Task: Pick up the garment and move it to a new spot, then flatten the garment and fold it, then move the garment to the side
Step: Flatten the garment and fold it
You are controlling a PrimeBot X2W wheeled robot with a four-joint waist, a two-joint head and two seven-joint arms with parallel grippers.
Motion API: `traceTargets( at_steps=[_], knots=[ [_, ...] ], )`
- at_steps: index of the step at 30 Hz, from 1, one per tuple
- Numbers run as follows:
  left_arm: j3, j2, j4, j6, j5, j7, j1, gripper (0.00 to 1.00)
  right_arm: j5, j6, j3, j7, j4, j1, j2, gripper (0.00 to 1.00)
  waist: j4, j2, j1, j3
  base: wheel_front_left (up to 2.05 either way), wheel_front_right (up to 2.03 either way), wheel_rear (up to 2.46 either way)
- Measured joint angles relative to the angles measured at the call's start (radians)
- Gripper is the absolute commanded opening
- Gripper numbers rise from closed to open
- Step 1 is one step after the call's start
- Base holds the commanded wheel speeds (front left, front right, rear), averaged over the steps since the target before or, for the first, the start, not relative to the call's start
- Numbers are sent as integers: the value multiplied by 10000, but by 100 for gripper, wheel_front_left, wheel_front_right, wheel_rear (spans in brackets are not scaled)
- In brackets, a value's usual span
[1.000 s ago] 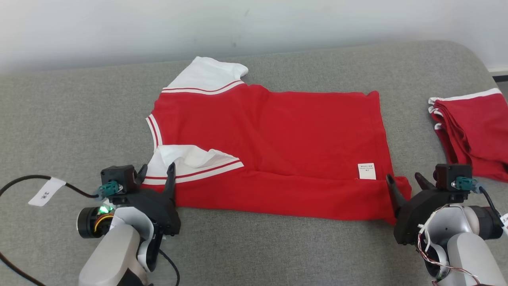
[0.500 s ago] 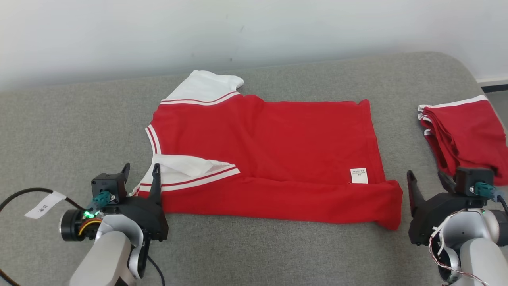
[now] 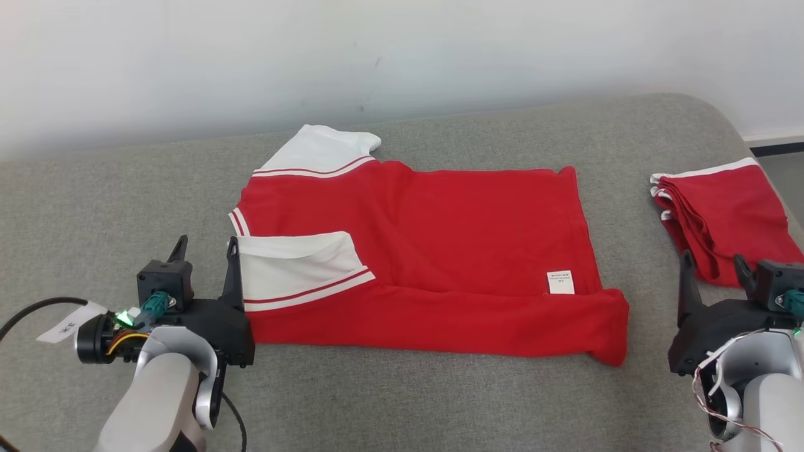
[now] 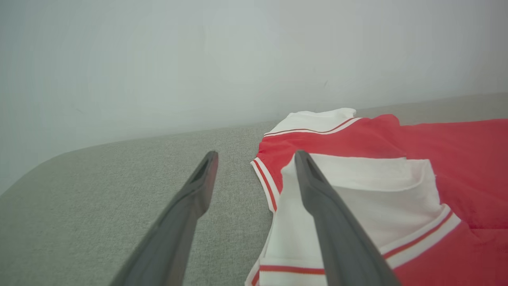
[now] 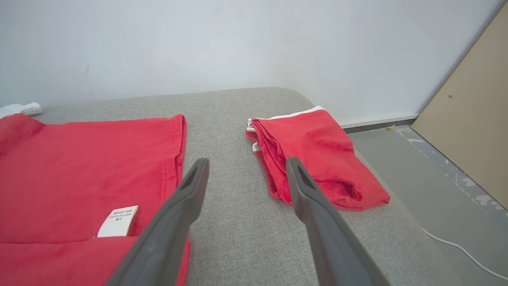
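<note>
The garment (image 3: pixel 440 251) is a red shirt with white sleeves, spread across the middle of the grey cushion, its near long edge folded over onto itself. One white sleeve (image 3: pixel 295 273) lies folded on the red body, and a small white label (image 3: pixel 560 282) shows near the right end. My left gripper (image 3: pixel 206 250) stands open just left of that sleeve, holding nothing; in the left wrist view the left gripper (image 4: pixel 256 159) has one finger over the sleeve's (image 4: pixel 369 206) edge. My right gripper (image 3: pixel 713 263) is open and empty, right of the garment's (image 5: pixel 79 171) hem.
A folded pile of red garments (image 3: pixel 722 213) lies at the cushion's right end, also the folded pile (image 5: pixel 317 155) in the right wrist view. The grey cushion (image 3: pixel 94 207) backs onto a pale wall. A black cable with a paper tag (image 3: pixel 63 323) runs at the left. Floor and a wooden board (image 5: pixel 468 131) lie right.
Both grippers have drawn outward off the garment's near corners, left going left and right going right. The white sleeve now lies flatter on the red body. The head camera has tilted.
</note>
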Motion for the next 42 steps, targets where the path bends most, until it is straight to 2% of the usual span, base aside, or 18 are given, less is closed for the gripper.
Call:
traceTargets(
  at_steps=[4,8,11,16,19,23,32,42],
  knots=[
    [-6,-105,-65,-79,-54,-2,-54,100,251,-2,546,-359,-138,-189,36,100,-47,0,1,34,0,0,0],
    [-19,-151,-69,-88,-102,-17,-101,100,1057,0,2245,-462,-77,-348,69,100,-86,1,1,117,0,0,0],
    [-44,-274,-48,-90,-115,-17,-165,100,1411,-2,3150,-481,46,-356,77,100,-80,0,1,198,0,0,0],
    [-102,-497,44,-159,-159,-27,-205,100,1703,0,4583,-556,698,-426,86,100,82,0,2,319,0,0,0],
    [-119,-642,59,-173,-159,-27,-242,100,1620,-2,4961,-502,1195,-537,79,100,184,0,1,369,0,0,0],
    [-96,-700,54,-186,-157,-27,-288,100,1135,0,5202,-362,1977,-561,86,100,300,0,1,451,0,0,0],
    [44,-717,-84,-326,-104,-27,-412,100,514,0,4725,-347,3423,-930,81,100,376,0,1,724,0,0,0],
    [295,61,291,-525,10,-19,-1315,100,410,10,4397,-688,4010,-1410,125,100,283,0,2,1035,0,0,0]
  ],
)
